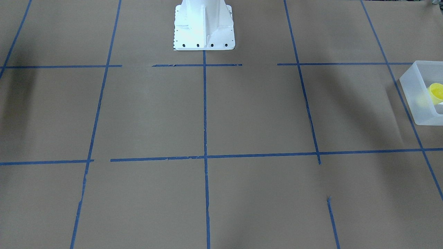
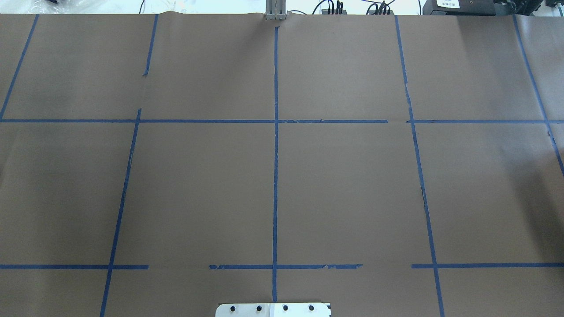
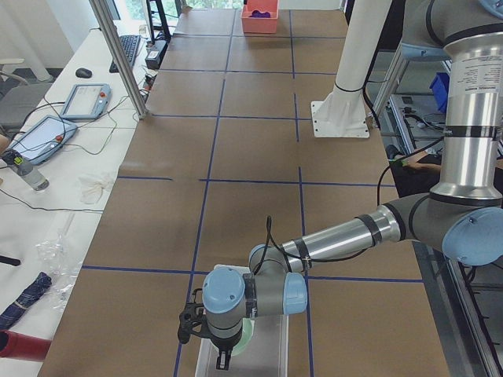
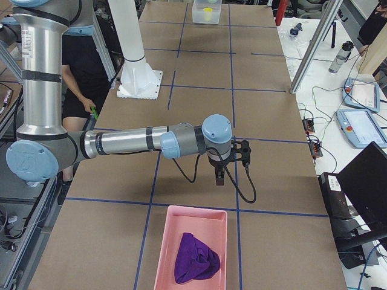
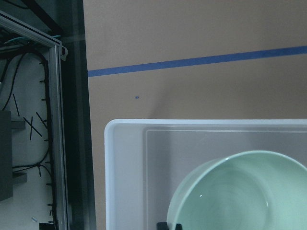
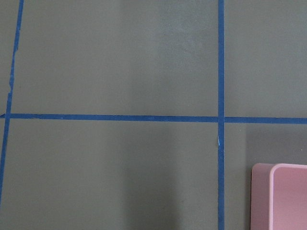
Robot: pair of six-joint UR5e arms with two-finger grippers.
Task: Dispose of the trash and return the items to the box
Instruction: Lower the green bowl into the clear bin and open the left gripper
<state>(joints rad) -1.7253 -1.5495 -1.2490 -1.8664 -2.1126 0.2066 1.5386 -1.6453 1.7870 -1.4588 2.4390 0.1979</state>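
Observation:
The frosted white box (image 1: 415, 90) sits at the table's end, cut by the front-facing view's right edge. The yellow cup (image 1: 435, 92) lies inside it. The box (image 4: 205, 12) and cup (image 4: 207, 10) also show far off in the exterior right view. In the left wrist view a pale green bowl (image 5: 240, 196) is inside the box (image 5: 124, 177). My left gripper (image 5: 170, 225) hangs over the box, its tips close together astride the bowl's rim. My right gripper (image 4: 221, 175) hovers above the table; I cannot tell if it is open or shut.
A pink tray (image 4: 166, 254) holding a purple cloth (image 4: 195, 260) sits at the table's right end, and its corner (image 6: 283, 196) shows in the right wrist view. The white robot base (image 1: 204, 26) stands mid-table. Blue tape lines cross the brown paper.

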